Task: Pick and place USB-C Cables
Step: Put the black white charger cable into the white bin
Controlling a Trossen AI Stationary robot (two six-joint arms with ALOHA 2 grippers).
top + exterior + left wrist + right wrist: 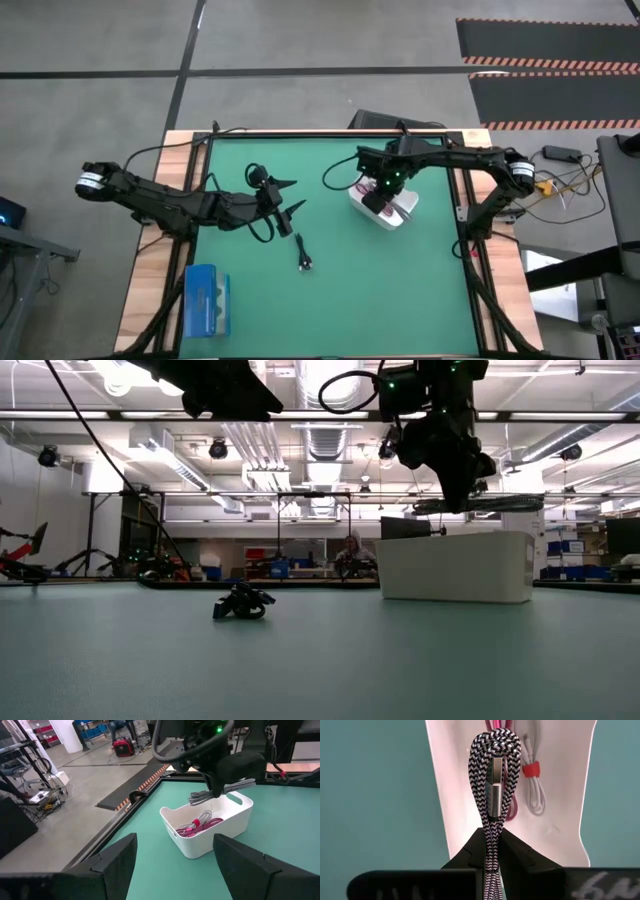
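Right tool (pixel 490 851) is clenched on the grey cable (pixel 492 790), dangling it just above the white bin (pixel 210 832), where the magenta cable (pixel 202 826) and the white cable (pixel 534 790) already lie. The black cable (pixel 305 261) sits alone on the green bench (pixel 400 290), near the left tool (pixel 283 202), which hovers with fingers spread, holding nothing.

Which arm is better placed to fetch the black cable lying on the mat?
The left. Its gripper is open, empty and close to the black cable. The right gripper is shut on the grey cable above the white bin.
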